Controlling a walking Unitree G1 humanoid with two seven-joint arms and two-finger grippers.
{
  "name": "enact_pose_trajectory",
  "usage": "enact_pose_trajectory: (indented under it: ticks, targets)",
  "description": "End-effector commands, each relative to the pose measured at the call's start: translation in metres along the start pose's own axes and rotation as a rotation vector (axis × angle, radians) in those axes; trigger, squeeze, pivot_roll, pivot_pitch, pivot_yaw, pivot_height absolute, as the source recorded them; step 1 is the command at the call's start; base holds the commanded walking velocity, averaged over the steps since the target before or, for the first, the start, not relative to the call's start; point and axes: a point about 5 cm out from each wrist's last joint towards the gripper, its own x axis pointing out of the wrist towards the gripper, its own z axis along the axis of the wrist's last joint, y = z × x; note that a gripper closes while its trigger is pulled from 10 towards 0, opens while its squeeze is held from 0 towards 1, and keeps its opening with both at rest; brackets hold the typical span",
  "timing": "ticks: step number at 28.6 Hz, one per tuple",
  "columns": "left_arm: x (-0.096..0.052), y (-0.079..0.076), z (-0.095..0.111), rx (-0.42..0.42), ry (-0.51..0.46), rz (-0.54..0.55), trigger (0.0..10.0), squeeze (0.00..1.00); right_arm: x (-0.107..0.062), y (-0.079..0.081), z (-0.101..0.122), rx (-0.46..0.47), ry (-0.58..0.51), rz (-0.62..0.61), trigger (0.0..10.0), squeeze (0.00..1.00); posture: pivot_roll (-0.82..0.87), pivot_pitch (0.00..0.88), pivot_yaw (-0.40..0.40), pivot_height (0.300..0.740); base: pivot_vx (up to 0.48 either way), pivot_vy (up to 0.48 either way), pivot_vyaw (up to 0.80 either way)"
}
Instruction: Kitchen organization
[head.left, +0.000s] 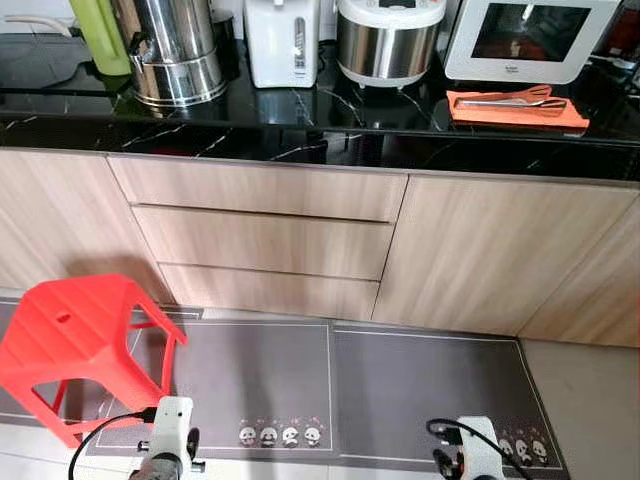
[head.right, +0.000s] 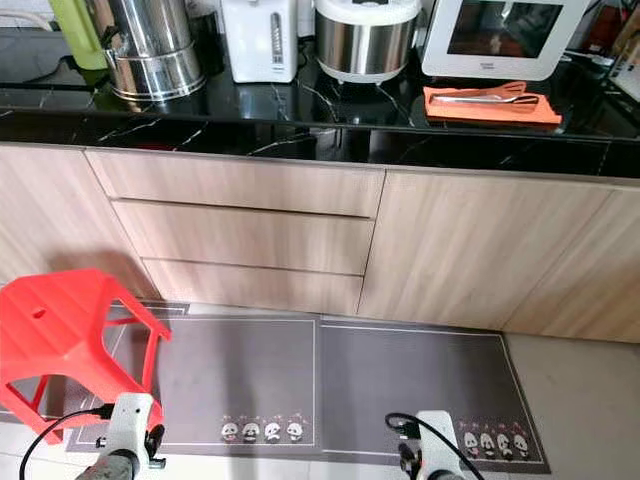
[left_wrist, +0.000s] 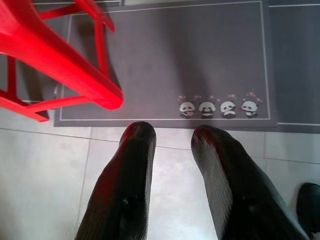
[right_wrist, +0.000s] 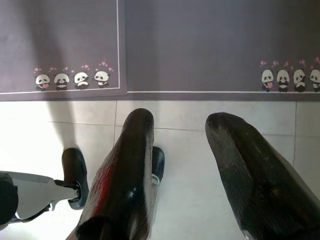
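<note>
Tongs lie on an orange mat on the black countertop, before the white oven. Left gripper and right gripper hang low over floor, fingers parted, empty. Red stool stands left.

One red stool, three grey mats, three drawers, four countertop appliances.
</note>
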Motion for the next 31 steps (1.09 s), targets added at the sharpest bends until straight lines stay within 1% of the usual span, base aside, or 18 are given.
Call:
enact_pose_trajectory:
  ticks: [1, 3, 9, 13, 16, 17, 18, 19, 20, 21, 22, 23, 25, 26, 27, 28, 30, 31]
  targets:
    - [-0.001, -0.003, -0.004, 0.012, 0.014, -0.015, 10.0, 0.0, 0.001, 0.004, 0.001, 0.022, -0.017, 0.008, 10.0, 0.0, 0.11, 0.0, -0.021, 0.74, 0.0, 0.0, 0.0]
    - [-0.002, -0.006, -0.007, 0.013, 0.019, -0.023, 10.0, 0.0, 0.001, 0.006, 0.002, 0.033, -0.028, 0.02, 10.0, 0.0, 0.11, 0.0, -0.025, 0.74, 0.0, 0.0, 0.0]
    - [-0.005, -0.013, -0.014, 0.003, 0.028, -0.029, 10.0, 0.0, 0.003, 0.012, 0.006, -0.014, -0.025, 0.044, 10.0, 0.0, 0.12, 0.0, -0.052, 0.74, 0.0, 0.0, 0.0]
    - [-0.007, -0.015, -0.02, 0.004, 0.033, -0.034, 10.0, 0.0, 0.003, 0.012, 0.006, -0.014, -0.026, 0.041, 10.0, 0.0, 0.11, 0.0, -0.051, 0.74, 0.0, 0.0, 0.0]
    - [-0.011, -0.02, -0.027, 0.016, 0.046, -0.048, 10.0, 0.0, 0.003, 0.011, 0.006, -0.015, -0.025, 0.04, 10.0, 0.0, 0.1, 0.0, -0.036, 0.74, 0.0, 0.0, 0.0]
    - [-0.012, -0.022, -0.029, 0.027, 0.053, -0.061, 10.0, 0.0, 0.003, 0.01, 0.008, 0.005, -0.034, 0.031, 10.0, 0.0, 0.09, 0.0, -0.015, 0.74, 0.0, 0.0, 0.0]
    - [-0.012, -0.024, -0.031, 0.041, 0.06, -0.076, 10.0, 0.0, 0.003, 0.01, 0.009, -0.005, -0.038, 0.031, 10.0, 0.0, 0.07, 0.0, 0.026, 0.74, 0.0, 0.0, 0.0]
    - [-0.013, -0.025, -0.033, 0.051, 0.065, -0.086, 10.0, 0.0, 0.003, 0.01, 0.01, -0.014, -0.04, 0.032, 10.0, 0.0, 0.07, 0.0, 0.026, 0.74, 0.0, 0.0, 0.0]
    - [-0.014, -0.025, -0.035, 0.062, 0.07, -0.096, 10.0, 0.0, 0.003, 0.012, 0.009, -0.021, -0.04, 0.035, 10.0, 0.0, 0.06, 0.0, 0.048, 0.74, 0.0, 0.0, 0.0]
    - [-0.015, -0.026, -0.037, 0.095, 0.072, -0.128, 10.0, 0.0, 0.004, 0.014, 0.009, -0.014, -0.039, 0.031, 10.0, 0.0, 0.05, 0.0, 0.06, 0.74, 0.0, 0.0, 0.0]
    - [-0.016, -0.026, -0.037, 0.107, 0.072, -0.139, 10.0, 0.0, 0.004, 0.015, 0.008, -0.009, -0.038, 0.029, 10.0, 0.0, 0.04, 0.0, 0.058, 0.74, 0.0, 0.0, 0.0]
    - [-0.013, -0.023, -0.031, 0.112, 0.051, -0.135, 10.0, 0.0, 0.003, 0.012, 0.005, 0.022, -0.035, 0.019, 10.0, 0.0, 0.04, 0.0, 0.04, 0.74, 0.0, 0.0, 0.0]
    - [-0.01, -0.02, -0.023, 0.091, 0.032, -0.112, 10.0, 0.0, 0.002, 0.009, 0.003, 0.023, -0.031, 0.023, 10.0, 0.0, 0.06, 0.0, 0.032, 0.74, 0.0, 0.0, 0.0]
    - [-0.005, -0.019, -0.014, 0.05, 0.015, -0.083, 10.0, 0.0, 0.003, 0.012, 0.006, -0.007, -0.034, 0.041, 10.0, 0.0, 0.07, 0.0, 0.017, 0.74, 0.0, 0.0, 0.0]
    - [-0.005, -0.019, -0.014, 0.05, 0.015, -0.083, 10.0, 0.0, 0.003, 0.012, 0.006, -0.007, -0.034, 0.041, 10.0, 0.0, 0.07, 0.0, 0.017, 0.74, 0.0, 0.0, 0.0]
    - [-0.004, -0.018, -0.009, 0.038, 0.009, -0.075, 10.0, 0.0, 0.003, 0.014, 0.008, -0.014, -0.038, 0.046, 10.0, 0.0, 0.08, 0.0, 0.0, 0.74, 0.0, 0.0, 0.0]
    - [0.001, -0.023, 0.003, 0.056, -0.021, -0.084, 10.0, 0.0, 0.005, 0.018, 0.011, -0.024, -0.033, 0.055, 10.0, 0.0, 0.08, 0.0, -0.04, 0.74, 0.0, 0.0, 0.0]
    - [0.001, -0.023, 0.005, 0.053, -0.027, -0.081, 10.0, 0.0, 0.005, 0.02, 0.011, -0.026, -0.033, 0.057, 10.0, 0.0, 0.08, 0.0, -0.042, 0.74, 0.0, 0.0, 0.0]
